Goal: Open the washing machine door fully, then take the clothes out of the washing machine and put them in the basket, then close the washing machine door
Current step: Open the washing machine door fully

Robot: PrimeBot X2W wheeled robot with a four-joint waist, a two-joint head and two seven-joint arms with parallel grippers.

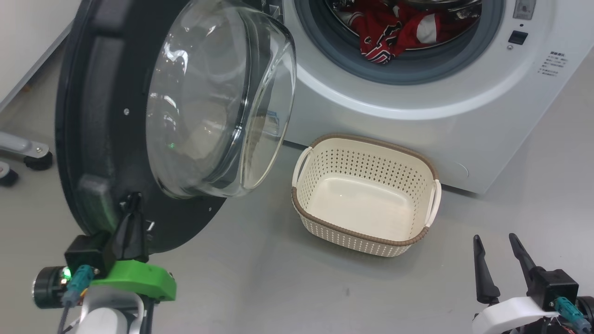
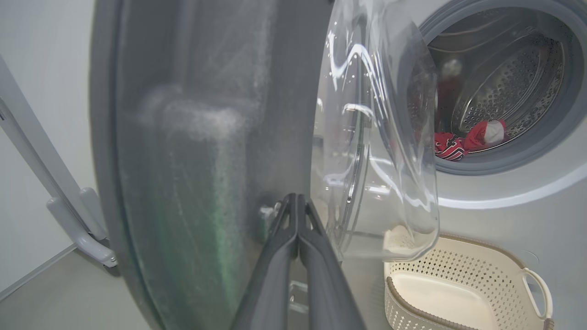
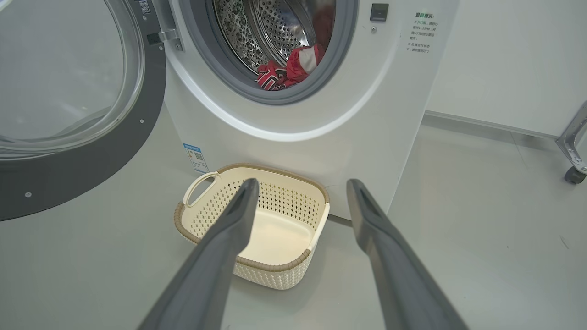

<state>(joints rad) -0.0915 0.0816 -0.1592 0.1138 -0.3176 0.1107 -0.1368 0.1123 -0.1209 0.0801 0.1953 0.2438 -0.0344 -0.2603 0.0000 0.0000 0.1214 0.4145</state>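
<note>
The white washing machine (image 1: 487,116) stands with its round black door (image 1: 88,139) swung out to the left, the glass bowl (image 1: 218,97) bulging toward the opening. Red clothes (image 1: 394,32) lie at the front of the steel drum (image 2: 509,87), also visible as clothes (image 3: 289,68) in the right wrist view. The cream basket (image 1: 320,153) sits empty on the floor below the opening. My left gripper (image 1: 132,204) is shut, its tips against the door's inner face near the lower rim (image 2: 296,199). My right gripper (image 1: 495,241) hangs open at lower right, empty, pointing toward the basket (image 3: 316,220).
Grey floor lies around the basket. A grey caster leg (image 1: 28,153) stands at the far left behind the door, and another caster (image 3: 573,174) at the far right. A white wall runs behind the machine.
</note>
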